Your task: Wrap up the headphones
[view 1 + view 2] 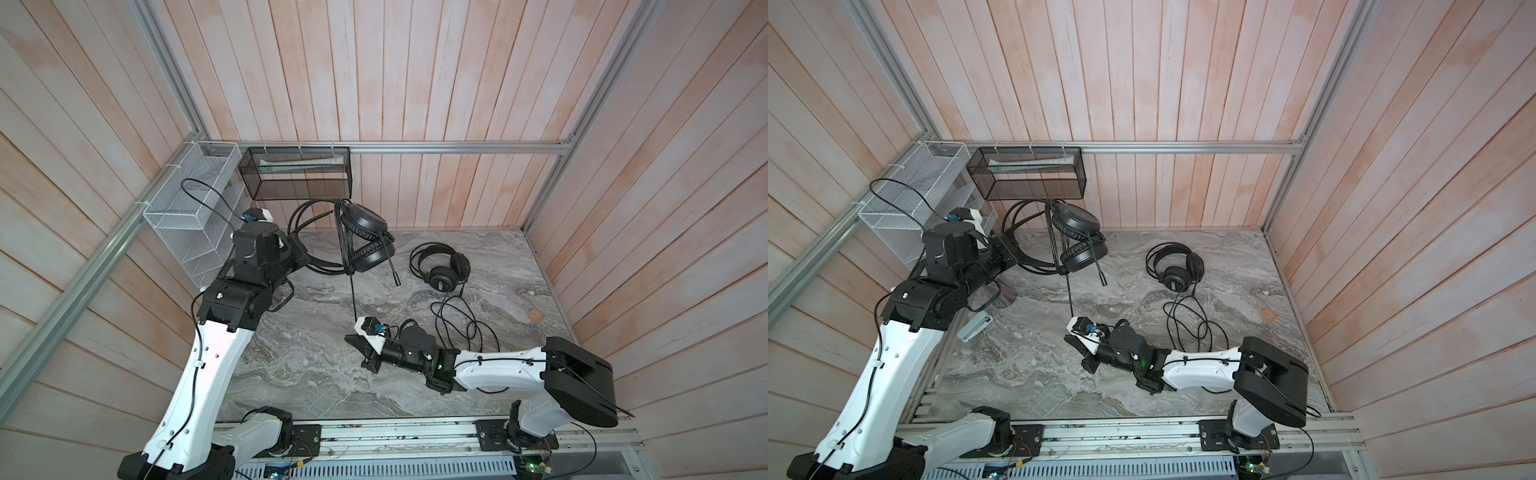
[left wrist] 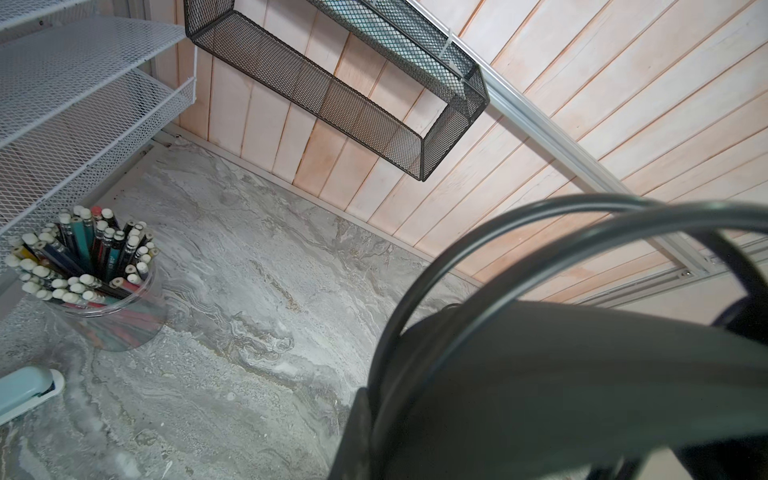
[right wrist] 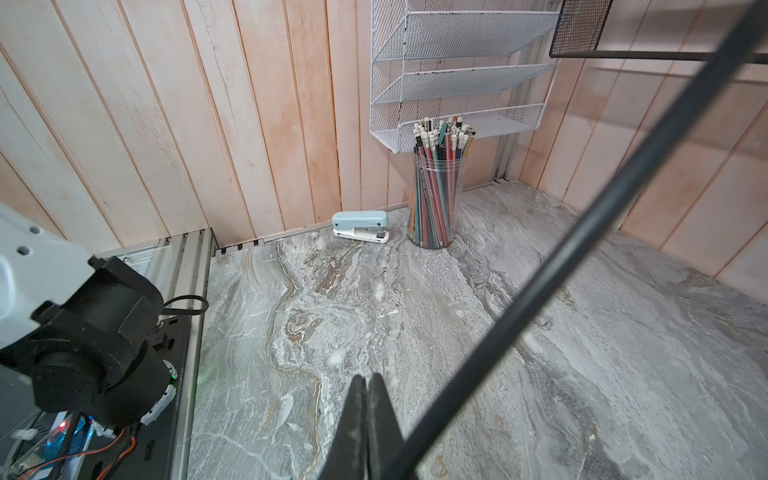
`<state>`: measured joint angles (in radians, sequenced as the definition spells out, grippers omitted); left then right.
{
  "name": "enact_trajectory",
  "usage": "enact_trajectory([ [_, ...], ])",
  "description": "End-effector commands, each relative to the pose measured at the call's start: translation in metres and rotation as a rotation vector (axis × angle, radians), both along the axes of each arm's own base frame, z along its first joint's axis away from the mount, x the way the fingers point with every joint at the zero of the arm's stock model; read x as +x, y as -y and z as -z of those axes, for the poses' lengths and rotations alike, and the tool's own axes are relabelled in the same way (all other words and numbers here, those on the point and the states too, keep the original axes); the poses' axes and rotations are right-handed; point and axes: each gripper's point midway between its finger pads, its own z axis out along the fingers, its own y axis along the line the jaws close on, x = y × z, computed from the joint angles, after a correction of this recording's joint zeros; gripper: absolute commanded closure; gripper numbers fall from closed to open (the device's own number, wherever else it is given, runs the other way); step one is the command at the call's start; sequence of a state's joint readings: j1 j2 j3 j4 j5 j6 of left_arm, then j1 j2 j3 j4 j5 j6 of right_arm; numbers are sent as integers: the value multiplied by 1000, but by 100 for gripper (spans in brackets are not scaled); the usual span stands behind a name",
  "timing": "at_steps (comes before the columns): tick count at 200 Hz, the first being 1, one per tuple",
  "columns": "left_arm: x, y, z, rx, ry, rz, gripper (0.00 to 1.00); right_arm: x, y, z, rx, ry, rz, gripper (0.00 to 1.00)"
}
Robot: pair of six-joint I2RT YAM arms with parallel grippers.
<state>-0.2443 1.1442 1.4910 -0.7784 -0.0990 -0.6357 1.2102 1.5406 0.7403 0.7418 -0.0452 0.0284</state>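
Note:
The smooth-cupped headphones (image 1: pixel 365 239) with a boom mic (image 1: pixel 392 266) hang above the back left of the table. My left gripper (image 1: pixel 300 249) is shut on their headband (image 2: pixel 561 374), which fills much of the left wrist view. Their thin cable (image 1: pixel 352 291) runs taut down to my right gripper (image 1: pixel 351 338). The right jaws are pressed together, and the cable (image 3: pixel 582 232) leaves them beside the fingers (image 3: pixel 384 415). The grille-backed headphones (image 1: pixel 442 268) lie on the table at the back right. Their cable (image 1: pixel 461 324) lies in loose loops in front of them.
A black mesh basket (image 1: pixel 297 174) and a white mesh rack (image 1: pixel 187 216) hang on the walls at the back left corner. Under them stand a clear cup of pencils (image 3: pixel 436 195) and a pale blue stapler (image 3: pixel 360 226). A small orange ring (image 1: pixel 536 316) lies at the right.

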Motion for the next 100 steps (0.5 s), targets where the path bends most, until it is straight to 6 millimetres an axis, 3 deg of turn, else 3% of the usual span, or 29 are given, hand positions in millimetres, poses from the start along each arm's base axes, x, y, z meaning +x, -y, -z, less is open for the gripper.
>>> enact_trajectory([
  [1,16,-1,-52,-202,192,-32,100,-19,0,19,-76,-20,-65,100],
  [69,23,-16,-38,-242,157,-87,100,-45,-7,26,-106,-28,-116,100],
  [100,25,-24,-23,-208,138,-126,100,-52,-8,15,-132,3,-117,100],
])
